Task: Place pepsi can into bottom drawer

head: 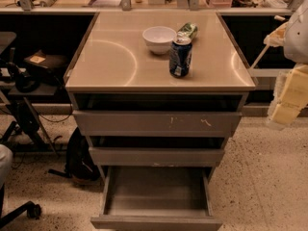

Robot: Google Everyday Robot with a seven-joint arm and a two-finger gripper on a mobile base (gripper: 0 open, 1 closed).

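- The pepsi can (180,57) is being borne upright on the surface (110,57), beside the white bowl (159,39).
- The bottom drawer (156,201) is being seen pulled open.
- The pincer (290,97) is being seen at the right edge; it is open.

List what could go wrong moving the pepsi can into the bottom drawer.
1. The pepsi can stands close to the white bowl and a lying green can; the gripper, at the frame's right edge, could knock them when reaching.
2. The open bottom drawer sits low beneath the cabinet top; the can might strike that edge descending.
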